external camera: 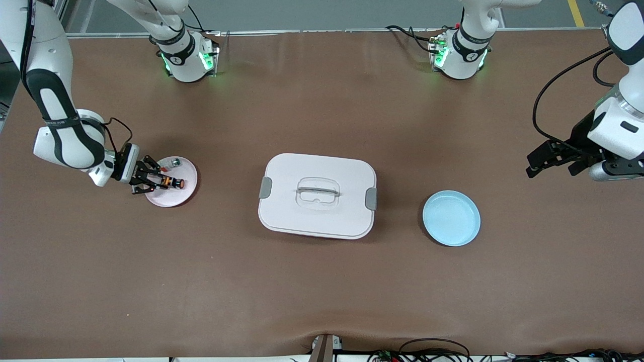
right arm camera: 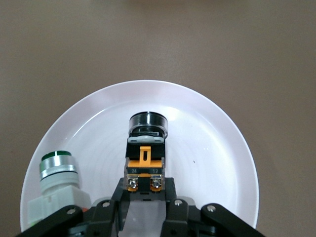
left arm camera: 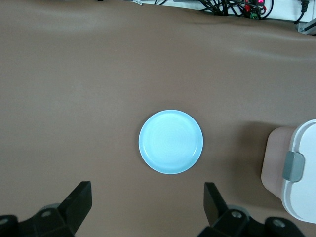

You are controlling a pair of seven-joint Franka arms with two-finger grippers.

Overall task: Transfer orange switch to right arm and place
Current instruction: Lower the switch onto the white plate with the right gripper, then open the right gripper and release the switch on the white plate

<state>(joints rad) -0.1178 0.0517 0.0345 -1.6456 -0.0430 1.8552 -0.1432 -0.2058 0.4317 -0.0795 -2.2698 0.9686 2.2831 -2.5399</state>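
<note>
Front view, near to far: blue plate (external camera: pixel 451 218) and lidded white box (external camera: pixel 317 195) at mid-table; pink plate (external camera: pixel 172 182) toward the right arm's end. Right gripper (external camera: pixel 160 181), over the pink plate, is clamped on the orange switch (external camera: pixel 173 183); a green switch (right arm camera: pixel 58 174) lies beside it. Left gripper (external camera: pixel 553 161) waits spread wide, holding nothing.

The brown table (external camera: pixel 322 291) bears a pink plate (external camera: pixel 171 200), lidded white box (external camera: pixel 317 196) (centre) and blue plate (external camera: pixel 451 217).
</note>
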